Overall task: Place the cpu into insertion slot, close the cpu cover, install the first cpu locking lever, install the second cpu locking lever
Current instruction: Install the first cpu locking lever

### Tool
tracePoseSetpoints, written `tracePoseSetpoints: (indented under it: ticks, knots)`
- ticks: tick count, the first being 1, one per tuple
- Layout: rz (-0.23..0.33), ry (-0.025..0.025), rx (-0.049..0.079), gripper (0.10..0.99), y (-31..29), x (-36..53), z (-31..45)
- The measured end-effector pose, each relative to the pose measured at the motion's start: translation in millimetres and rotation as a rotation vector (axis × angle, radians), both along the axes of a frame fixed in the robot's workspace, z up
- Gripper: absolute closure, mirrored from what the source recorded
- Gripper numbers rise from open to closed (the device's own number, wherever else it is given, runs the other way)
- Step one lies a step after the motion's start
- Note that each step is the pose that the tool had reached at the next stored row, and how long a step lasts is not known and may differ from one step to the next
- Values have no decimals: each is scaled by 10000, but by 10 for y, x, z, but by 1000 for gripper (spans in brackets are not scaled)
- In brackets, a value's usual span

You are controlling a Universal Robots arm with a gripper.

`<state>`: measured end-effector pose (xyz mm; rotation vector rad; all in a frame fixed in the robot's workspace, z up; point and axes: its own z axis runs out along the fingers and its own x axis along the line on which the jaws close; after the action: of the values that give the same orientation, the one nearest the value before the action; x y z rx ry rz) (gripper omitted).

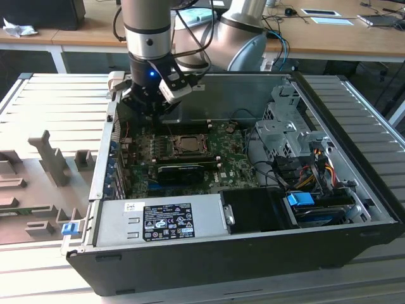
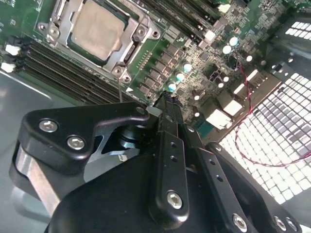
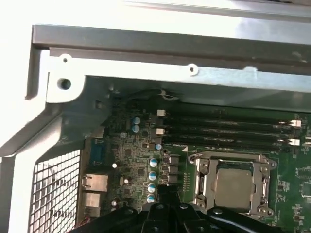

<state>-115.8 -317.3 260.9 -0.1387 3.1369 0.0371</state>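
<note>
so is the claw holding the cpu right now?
No, in the second wrist view the cpu lies flat on the board, framed by the silver cpu cover, well apart from the claw.

The cpu (image 2: 97,29) has a plain, pale silvery-beige face, and the cpu cover (image 2: 146,36) is bright silver. The circuit board (image 1: 234,161) is green, dotted with pale teal capacitor tops. The gripper (image 2: 165,107) is matt black with silver screws. The computer case (image 1: 354,237) is black outside and grey inside. Its perforated panel (image 2: 286,121) shows a white square grid. The power supply (image 1: 120,218) is silver-grey with a black label. The table (image 1: 50,101) is light grey with parallel ribs.
</note>
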Motion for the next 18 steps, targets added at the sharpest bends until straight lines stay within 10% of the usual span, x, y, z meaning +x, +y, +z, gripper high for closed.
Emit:
tracePoseSetpoints:
  ticks: [7,18]
  knots:
    - [63,0,0,980,183,1,-14]
    - [65,2,-1,980,301,140,-23]
